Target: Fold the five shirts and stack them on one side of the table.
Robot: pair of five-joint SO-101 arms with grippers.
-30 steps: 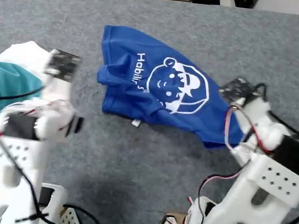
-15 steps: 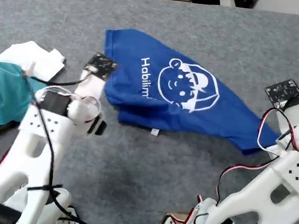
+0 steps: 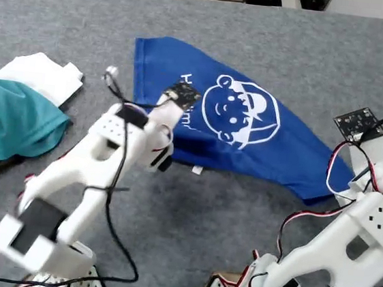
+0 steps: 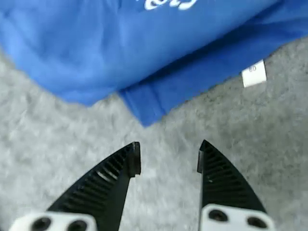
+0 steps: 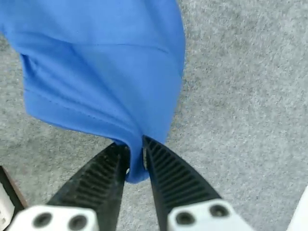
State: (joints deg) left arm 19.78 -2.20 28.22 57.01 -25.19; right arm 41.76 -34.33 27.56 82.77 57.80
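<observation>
One corner of blue shirt [image 3: 293, 153] pinched in right claw [image 5: 136, 147]; left claw [image 4: 169, 144] gapes empty beside hem.

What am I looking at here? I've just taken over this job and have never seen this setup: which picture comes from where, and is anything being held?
Two small white robot arms sit side by side at a grey table. The high view comes from a fixed camera looking down on both the left arm and the right arm. The other two pictures come from a camera on each wrist, looking along that arm's black fingers. A blue shirt with a white print lies in the middle. The right arm's fingers are closed on one end of it. The left arm's fingers are open and hold nothing, just short of the shirt's edge. On the left arm's side lie a teal shirt and a white shirt.
</observation>
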